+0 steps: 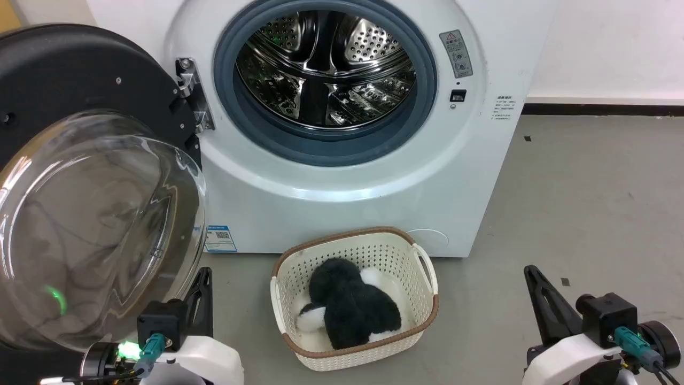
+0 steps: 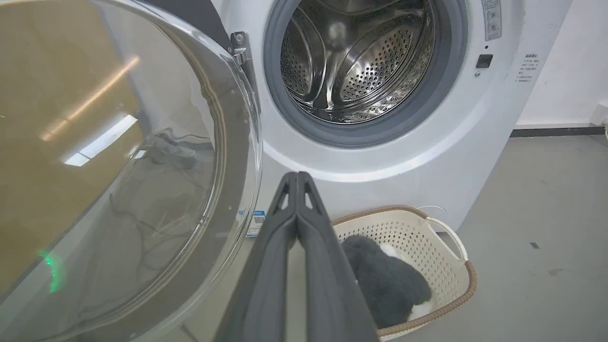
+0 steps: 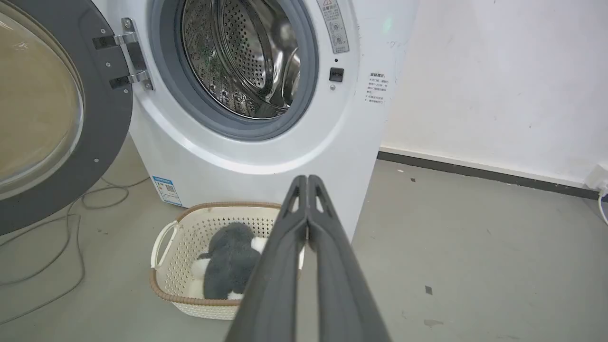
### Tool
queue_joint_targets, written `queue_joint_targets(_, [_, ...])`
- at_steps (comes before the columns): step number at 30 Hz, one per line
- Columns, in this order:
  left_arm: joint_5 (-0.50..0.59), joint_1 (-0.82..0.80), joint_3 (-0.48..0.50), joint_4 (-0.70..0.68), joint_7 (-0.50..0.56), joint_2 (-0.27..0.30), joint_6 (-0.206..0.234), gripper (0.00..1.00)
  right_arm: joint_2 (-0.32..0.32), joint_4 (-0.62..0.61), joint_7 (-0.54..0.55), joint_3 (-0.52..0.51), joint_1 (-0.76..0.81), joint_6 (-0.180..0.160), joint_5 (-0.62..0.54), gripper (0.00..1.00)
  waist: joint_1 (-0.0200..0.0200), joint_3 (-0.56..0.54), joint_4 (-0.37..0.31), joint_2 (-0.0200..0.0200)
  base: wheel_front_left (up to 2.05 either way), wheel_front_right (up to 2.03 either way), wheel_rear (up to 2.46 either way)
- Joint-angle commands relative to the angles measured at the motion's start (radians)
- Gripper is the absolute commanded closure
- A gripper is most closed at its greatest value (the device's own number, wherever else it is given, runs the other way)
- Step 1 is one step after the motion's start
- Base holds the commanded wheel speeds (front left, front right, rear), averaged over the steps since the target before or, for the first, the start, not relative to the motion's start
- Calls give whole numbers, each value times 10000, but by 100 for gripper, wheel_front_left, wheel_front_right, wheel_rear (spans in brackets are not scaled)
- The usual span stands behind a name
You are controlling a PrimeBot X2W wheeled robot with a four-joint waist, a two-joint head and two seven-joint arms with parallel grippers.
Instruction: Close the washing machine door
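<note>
A: Grey floor, white wall. Where's the washing machine door?
B: Swung wide open, left of the washing machine.
A: Grippers?
B: Left gripper and right gripper are before the machine, fingers pressed together, empty. A basket sits at its foot.

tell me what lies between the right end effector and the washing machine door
In the head view, between the right end effector and the washing machine door: a cream basket holding a plush toy, then the left end effector beside the door.
</note>
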Motion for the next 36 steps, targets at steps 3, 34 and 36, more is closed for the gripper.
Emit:
queue_joint_targets(3, [30,-155,22,-35,3,-1,-43,100,49,-43,7,-20,-140,8,-78,100,0,0,0,0,0,0,0])
queue_joint_targets(34, [-169,69,-111,139,-372,0,171,0,5,84,-348,-11,90,1,340,0,0,-21,210,0,0,0,0])
queue_joint_targets(36, [-189,81,-118,151,-414,0,191,0,6,91,-385,-2,99,1,376,0,0,-26,269,0,0,0,0])
